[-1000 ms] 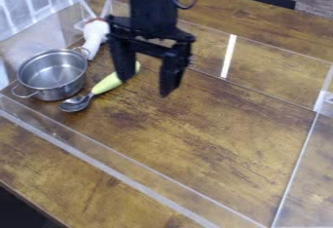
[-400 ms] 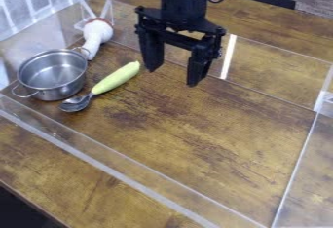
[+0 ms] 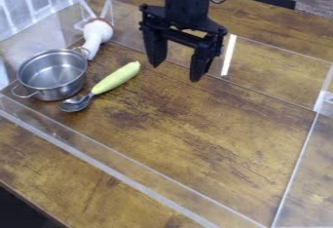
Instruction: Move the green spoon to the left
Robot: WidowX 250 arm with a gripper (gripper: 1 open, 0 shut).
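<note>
The green spoon (image 3: 104,84) lies flat on the wooden table, its light yellow-green handle pointing up-right and its small silver bowl (image 3: 74,103) at the lower left, close to the steel pot. My gripper (image 3: 180,66) hangs pointing down to the right of the spoon and a little farther back, above the table. Its two black fingers (image 3: 200,62) stand apart with nothing between them, so it is open. It does not touch the spoon.
A round steel pot (image 3: 51,73) stands at the left, just beside the spoon's bowl. A white-and-red object (image 3: 93,32) lies behind it. Clear acrylic walls (image 3: 228,55) border the wooden work area.
The gripper has moved right and back, away from the spoon, which it partly covered before. The spoon's handle now shows in full. Spoon and pot have not moved.
</note>
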